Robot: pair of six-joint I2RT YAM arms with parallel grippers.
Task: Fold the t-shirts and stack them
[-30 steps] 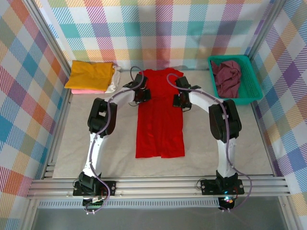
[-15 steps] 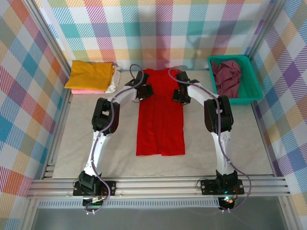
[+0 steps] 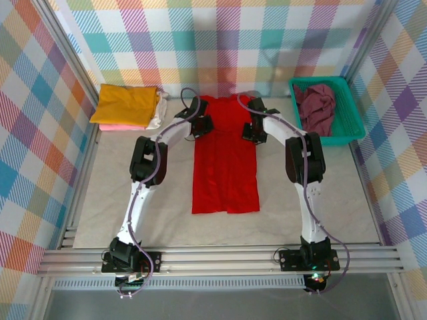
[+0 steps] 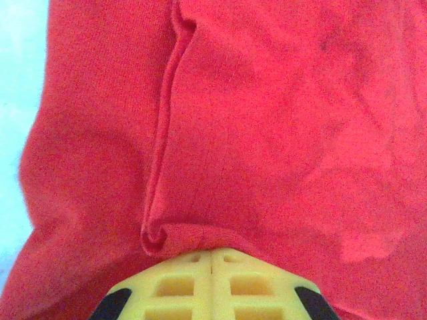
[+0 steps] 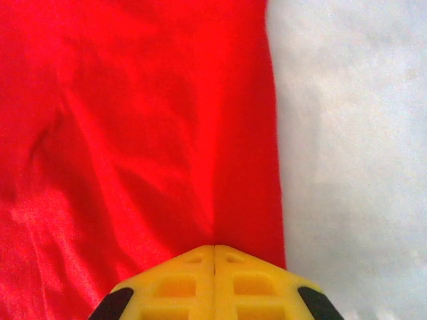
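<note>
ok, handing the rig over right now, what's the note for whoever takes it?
Left pincer: shut on the red t-shirt, left edge near the collar.
Right pincer: shut on its right edge, opposite.
Red t-shirt: flat mid-table, a narrow strip.
Done: yellow shirt folded atop pink shirt, white shirt peeking out, far left.
Left: finish folding red, stack it; then the maroon shirt, crumpled in the teal basket.
</note>
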